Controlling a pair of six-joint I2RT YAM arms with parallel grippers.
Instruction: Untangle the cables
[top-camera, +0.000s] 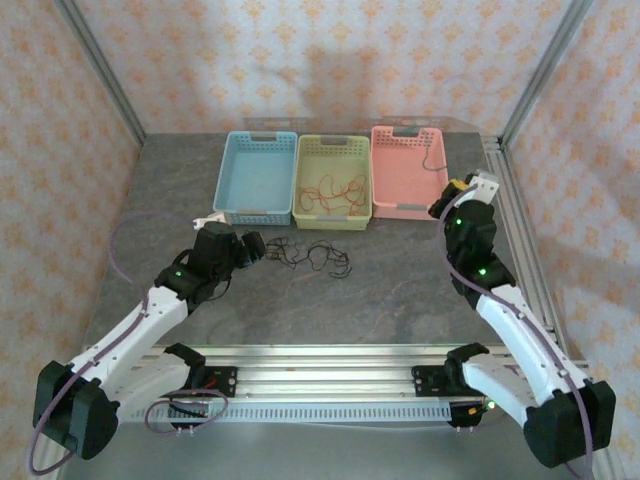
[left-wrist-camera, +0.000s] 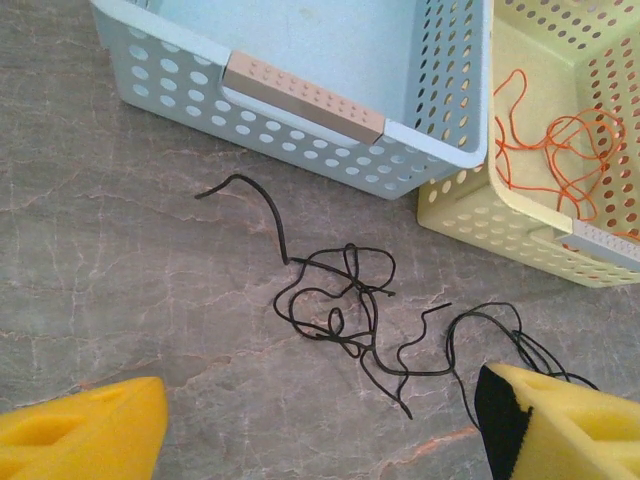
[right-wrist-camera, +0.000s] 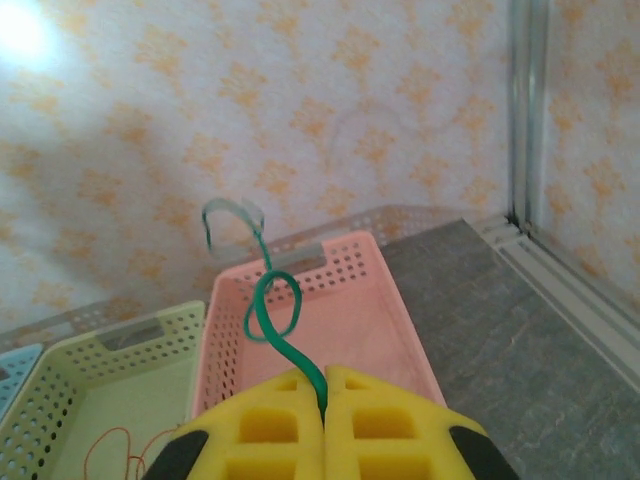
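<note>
**Top view.** Three baskets are noted in a row at upper centre on the counter (top-camera: 380, 300): blue basket (top-camera: 256, 175) at left, yellow basket (top-camera: 335, 153) in the middle, pink basket (top-camera: 400, 180) at right.
- The black cables (top-camera: 315, 255) lie in a loose tangle on the counter at frame centre, just below the yellow basket.
- The orange cable (top-camera: 330, 192) is bunched inside the yellow basket.
- The left gripper (top-camera: 258, 247) is placed just left of the black tangle.
- The right gripper (top-camera: 447, 197) is seen at the pink basket's right edge.

**Left wrist view.** The jaws are held wide apart, with a yellow finger at each lower corner. The black cables (left-wrist-camera: 345, 300) are spread between and above them. Strands at lower right run up to the right-hand finger, but contact cannot be confirmed.

**Right wrist view.** The jaws of the right gripper (right-wrist-camera: 324, 385) are pressed together and clamped on a green cable (right-wrist-camera: 270, 310). It curls upward from them in front of the pink basket (right-wrist-camera: 350, 320). A thin dark strand over that basket in the top view is probably the same cable.
</note>
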